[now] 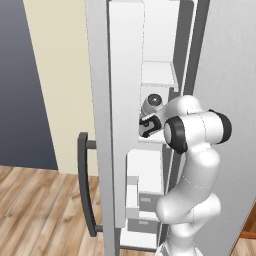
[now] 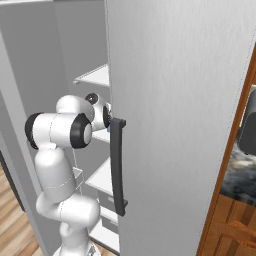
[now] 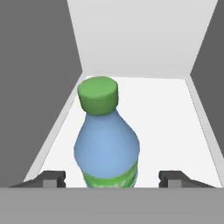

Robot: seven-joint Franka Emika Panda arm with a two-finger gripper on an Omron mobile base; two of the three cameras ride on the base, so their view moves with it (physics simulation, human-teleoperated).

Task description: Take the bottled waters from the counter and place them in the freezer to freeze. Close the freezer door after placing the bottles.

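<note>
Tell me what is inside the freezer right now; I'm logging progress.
On a white shelf inside the freezer stands the blue bottle with the green cap, between the open gripper fingertips. The arm and door cover other shelf parts.

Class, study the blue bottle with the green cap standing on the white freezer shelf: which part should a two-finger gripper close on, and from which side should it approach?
Grip the blue bottle on its wide lower body near the green label band, coming in level from the open front of the shelf. It stands upright and its shoulder narrows toward the cap, so higher up the fingers would likely slip. The gripper already straddles it, open.
</note>
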